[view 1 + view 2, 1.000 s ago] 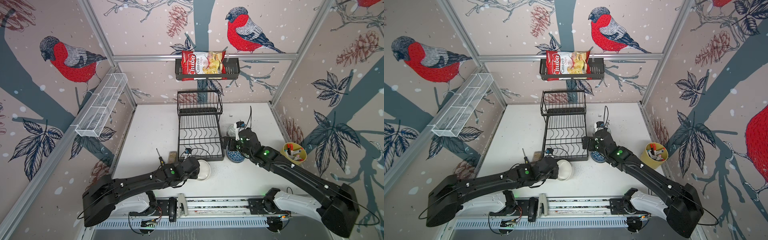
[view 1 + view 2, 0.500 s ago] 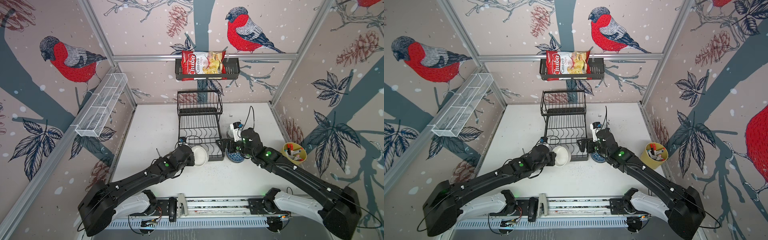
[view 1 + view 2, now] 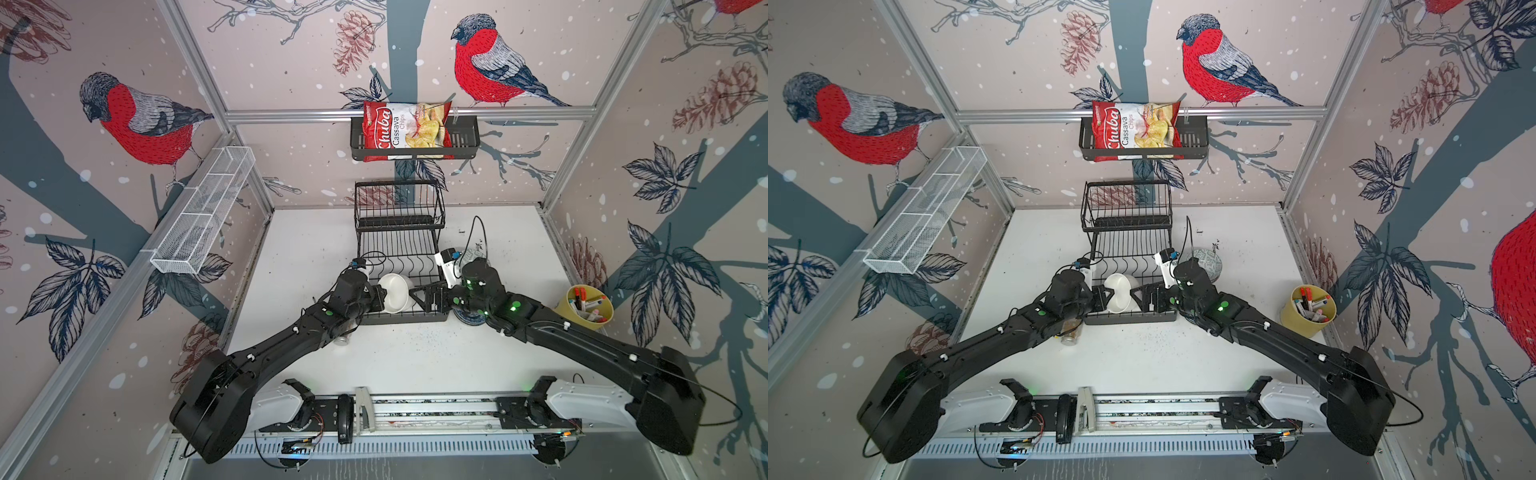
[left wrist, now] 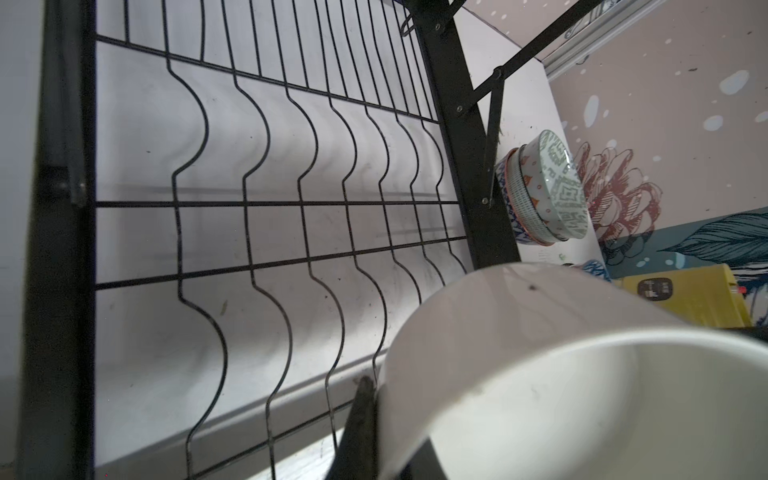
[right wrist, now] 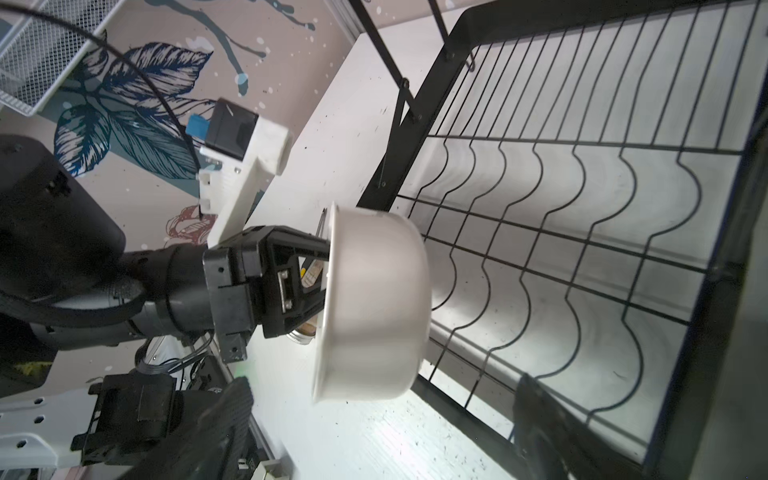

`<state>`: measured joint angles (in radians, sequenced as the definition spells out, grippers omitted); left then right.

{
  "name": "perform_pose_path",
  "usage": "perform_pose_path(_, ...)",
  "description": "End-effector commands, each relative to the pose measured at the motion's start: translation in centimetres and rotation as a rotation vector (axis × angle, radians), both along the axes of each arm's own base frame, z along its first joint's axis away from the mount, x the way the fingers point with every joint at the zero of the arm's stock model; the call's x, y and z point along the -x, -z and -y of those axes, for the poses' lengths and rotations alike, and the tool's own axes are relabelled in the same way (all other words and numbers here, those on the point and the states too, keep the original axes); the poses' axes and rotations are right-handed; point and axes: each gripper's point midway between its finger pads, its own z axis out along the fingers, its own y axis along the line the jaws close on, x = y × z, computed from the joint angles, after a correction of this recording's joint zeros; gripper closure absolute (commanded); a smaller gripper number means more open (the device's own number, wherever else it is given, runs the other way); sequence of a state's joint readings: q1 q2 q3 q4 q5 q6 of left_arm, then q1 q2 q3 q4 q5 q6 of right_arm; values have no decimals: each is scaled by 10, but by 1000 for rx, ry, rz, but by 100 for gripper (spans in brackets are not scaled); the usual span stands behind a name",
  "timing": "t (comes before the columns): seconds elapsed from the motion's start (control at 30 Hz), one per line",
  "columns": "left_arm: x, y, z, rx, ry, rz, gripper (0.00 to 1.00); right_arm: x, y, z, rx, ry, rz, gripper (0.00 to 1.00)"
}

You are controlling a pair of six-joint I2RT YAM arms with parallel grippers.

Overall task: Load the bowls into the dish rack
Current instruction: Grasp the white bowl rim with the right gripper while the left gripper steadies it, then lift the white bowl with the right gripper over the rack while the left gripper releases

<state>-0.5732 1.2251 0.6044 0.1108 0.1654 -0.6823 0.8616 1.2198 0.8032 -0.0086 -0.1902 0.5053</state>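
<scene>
Found white bowl (image 3: pixel 395 291) tipped on its side over the front lower grid of dish rack (image 3: pixel 405 319); cannot tell whether touching the wires. Saw left gripper (image 3: pixel 380 296) pinched tight on that bowl's wall, one finger (image 4: pixel 361 415) outside it. Saw right gripper (image 3: pixel 420 298) spread wide just right of the bowl, over the rack's front right part, gripping nothing. Logged stack of patterned bowls (image 4: pixel 540 195) just beside the rack's right side, grey-green one on top, orange-trimmed and blue ones beneath. Spotted blue bowl (image 3: pixel 467 322) by the rack's front right corner, mostly hidden under the right arm (image 3: pixel 582 340). Logged yellow pot (image 3: pixel 566 309) well right of the rack, filled with markers (image 3: pixel 588 300). Logged black basket (image 3: pixel 465 139) on the wall above and behind the rack, holding chips bag (image 3: pixel 405 131); read "Chuba Cassava Chips" on it. Noted white mesh shelf (image 3: pixel 203 220) on the wall well left of the rack.
</scene>
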Motion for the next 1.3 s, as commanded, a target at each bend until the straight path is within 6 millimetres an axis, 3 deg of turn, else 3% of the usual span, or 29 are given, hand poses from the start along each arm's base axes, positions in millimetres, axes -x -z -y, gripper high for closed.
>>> perform_pose_path(0.0,-8,-27,15,122,46,74,100,-2,-11,-13,-55,-15,13,3)
perform_pose_path(0.07,-9,-28,16,135,50,73,100,-1,-17,-18,-78,-29,23,5)
perform_pose_path(0.1,-9,-29,16,141,50,72,100,-2,-9,-21,-64,-30,9,6)
perform_pose_path(0.27,-9,-32,17,178,67,78,100,-6,-11,-26,-82,-28,17,11)
perform_pose_path(0.73,-11,-35,18,197,70,84,100,-4,-16,-37,-123,-64,14,35)
perform_pose_path(1.27,-11,-36,21,190,99,96,100,-5,-6,-44,-92,-59,11,65)
